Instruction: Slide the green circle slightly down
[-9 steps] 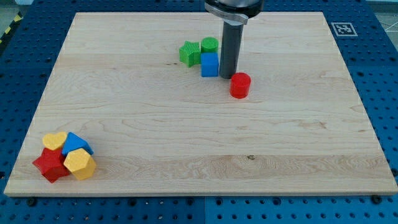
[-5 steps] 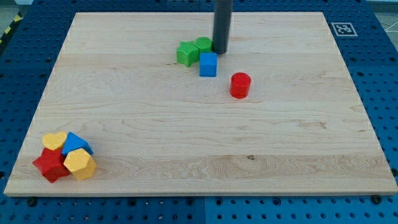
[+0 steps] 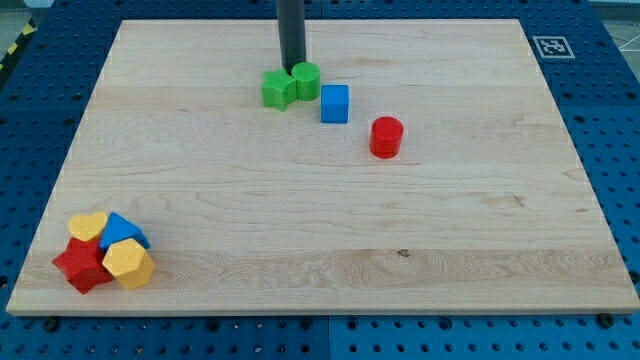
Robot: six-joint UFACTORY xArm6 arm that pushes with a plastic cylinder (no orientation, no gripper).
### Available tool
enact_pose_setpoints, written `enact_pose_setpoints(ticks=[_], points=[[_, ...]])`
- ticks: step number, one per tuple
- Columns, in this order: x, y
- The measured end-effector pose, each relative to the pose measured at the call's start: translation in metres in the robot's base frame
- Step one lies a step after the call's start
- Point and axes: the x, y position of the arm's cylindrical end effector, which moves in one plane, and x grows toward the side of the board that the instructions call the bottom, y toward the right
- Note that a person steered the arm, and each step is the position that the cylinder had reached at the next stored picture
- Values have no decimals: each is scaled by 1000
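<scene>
Two green blocks sit touching near the wooden counter's point(image 3: 180, 200) top: the green circle point(image 3: 307, 80) and, at its 9 o'clock, a green star point(image 3: 277, 88). No fingers here; my tip point(image 3: 293, 68) rests at the circle's 11 o'clock. Pushing off-centre could drag the star or nudge the blue cube point(image 3: 335, 103).

A robotics lab bench: a pale wooden desk point(image 3: 300, 230) lies on a blue perforated mounting plate point(image 3: 620, 150); a black-and-white fiducial marker point(image 3: 551, 46) sits at its top right corner; yellow-black hazard tape point(image 3: 12, 48) edges the view's left.
</scene>
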Motion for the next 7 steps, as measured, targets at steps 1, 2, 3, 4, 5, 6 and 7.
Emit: enact_pose_setpoints(ticks=[1, 2, 3, 4, 5, 6, 7], points=[[6, 6], [18, 0], [28, 0], [29, 0], [24, 0], [-6, -20], [-4, -57]])
